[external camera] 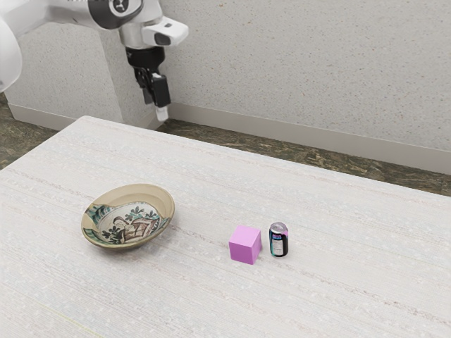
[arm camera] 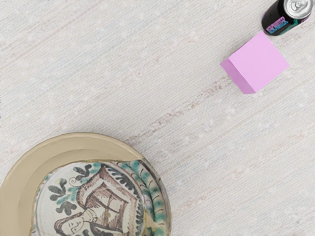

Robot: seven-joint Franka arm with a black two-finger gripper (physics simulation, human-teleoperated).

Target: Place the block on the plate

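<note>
The black gripper point(external camera: 158, 104) hangs high beyond the table's far edge in the exterior view, well above and apart from the block and the plate. A pink-purple block point(external camera: 245, 245) rests on the table, right of the plate in the exterior view; the wrist view also has the block point(arm camera: 257, 64). The round plate point(external camera: 163, 200) has a tan rim and a painted figure with green leaves inside, and its bare inside is visible. Part of the same plate point(arm camera: 19, 184) is in the wrist view, cut off by the picture's edge.
A small dark soda can point(external camera: 279, 240) stands upright close beside the block, on the side away from the plate; it is also in the wrist view as a can point(arm camera: 281, 19). The pale table point(external camera: 190, 296) lies under everything, with a wall behind it.
</note>
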